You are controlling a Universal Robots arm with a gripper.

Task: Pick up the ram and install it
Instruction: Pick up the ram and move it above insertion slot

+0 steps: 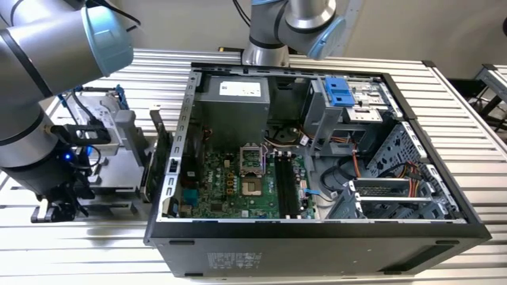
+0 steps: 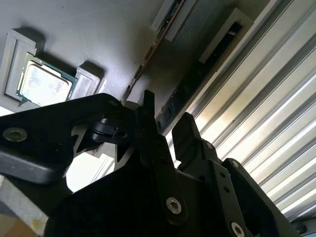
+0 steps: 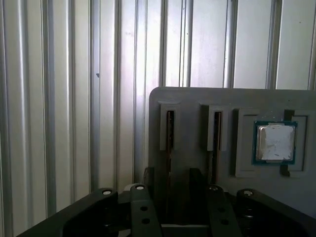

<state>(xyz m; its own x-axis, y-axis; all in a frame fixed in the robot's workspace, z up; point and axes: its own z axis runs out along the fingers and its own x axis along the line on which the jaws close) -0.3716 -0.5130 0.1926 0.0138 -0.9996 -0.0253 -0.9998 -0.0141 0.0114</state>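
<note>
The grey-and-blue metal robot arm [image 1: 47, 71] is down low at the exterior view's left, beside the open black steel computer case [image 1: 317, 240]. It is over a matt grey moulded plastic holder tray [image 1: 119, 169].

In both wrist views the black angular gripper [image 3: 172, 174] [image 2: 167, 117] stands wide, with its two blunt fingers apart and clamping nothing. Lined up with the gap between them is the ram [image 3: 170, 131] [image 2: 191, 85], a long, thin dark circuit stick standing on edge in a narrow raised slot of the tray [image 3: 197, 101] [image 2: 89, 29]. Its long axis runs parallel to the ribs of the ribbed aluminium table [image 3: 74, 98] [image 2: 276, 123], with one end pointing straight into the open jaws. In the second wrist view that end reaches the fingertips; whether it touches them is hard to tell.

Only its slim upper edge shows. The flat faces and chips are hard to make out, and the near end is hidden behind the gripper body in the first wrist view. A second thin board [image 3: 216, 131] [image 2: 148, 57] stands edge-on in the neighbouring slot. Just beyond it, a small square silver chip with a green border [image 3: 275, 143] [image 2: 44, 84] lies flat in a square recess.

Inside the case lies the green motherboard [image 1: 230, 184], with its long black memory slots [image 1: 287, 184].
</note>
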